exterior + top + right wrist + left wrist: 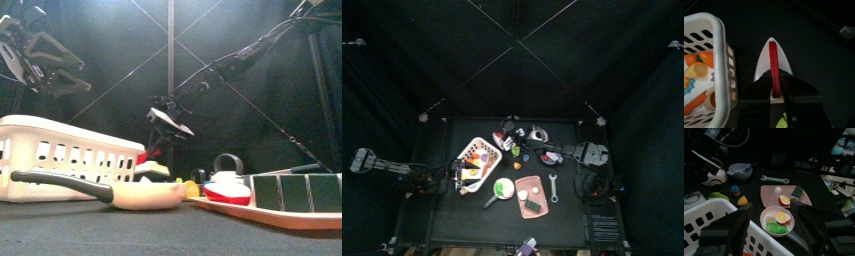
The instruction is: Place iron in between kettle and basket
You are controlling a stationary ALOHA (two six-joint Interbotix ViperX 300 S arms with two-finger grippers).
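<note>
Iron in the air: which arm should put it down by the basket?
Right. The right gripper holds the iron by its red handle, close beside the basket. The left gripper is open and empty.

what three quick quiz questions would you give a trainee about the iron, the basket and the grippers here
1. True or false: the left gripper holds the iron.
2. The iron's handle is: A blue, B red, C green.
3. Fill in: in the right wrist view the iron sits beside the cream-white ____.
Key: 1 false, the left gripper is open and empty; 2 B; 3 basket.
</note>
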